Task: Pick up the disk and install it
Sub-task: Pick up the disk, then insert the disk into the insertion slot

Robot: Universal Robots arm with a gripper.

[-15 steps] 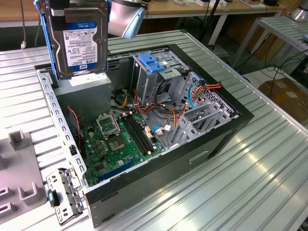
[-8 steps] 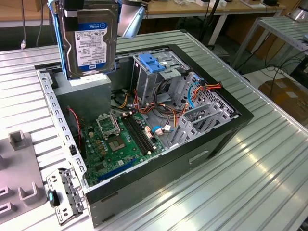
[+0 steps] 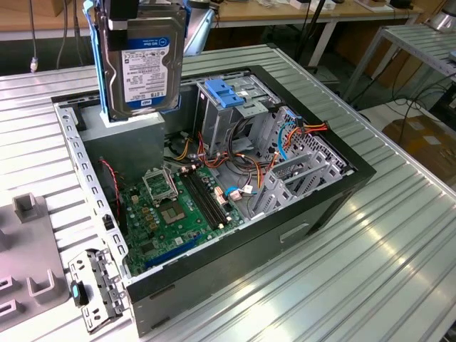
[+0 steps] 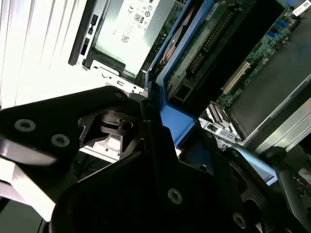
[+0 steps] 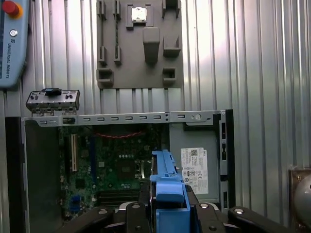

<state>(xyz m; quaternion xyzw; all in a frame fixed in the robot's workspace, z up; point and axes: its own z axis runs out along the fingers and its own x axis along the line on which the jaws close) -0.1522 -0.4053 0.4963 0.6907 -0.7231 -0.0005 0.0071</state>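
Clamping disk [image 3: 139,60] by its blue bracket [image 5: 165,167] between closed gripper [image 5: 169,205] fingers, holding it upright above open computer case [image 3: 360,174]. Resting case on ribbed metal table [image 3: 385,271], workbenches [image 3: 370,13] behind. Cropping gripper body at exterior view's top edge.

Open room over the motherboard [image 3: 171,206]; the disk [image 3: 139,60], cables [image 3: 242,167] and drive cage [image 3: 246,117] around it.
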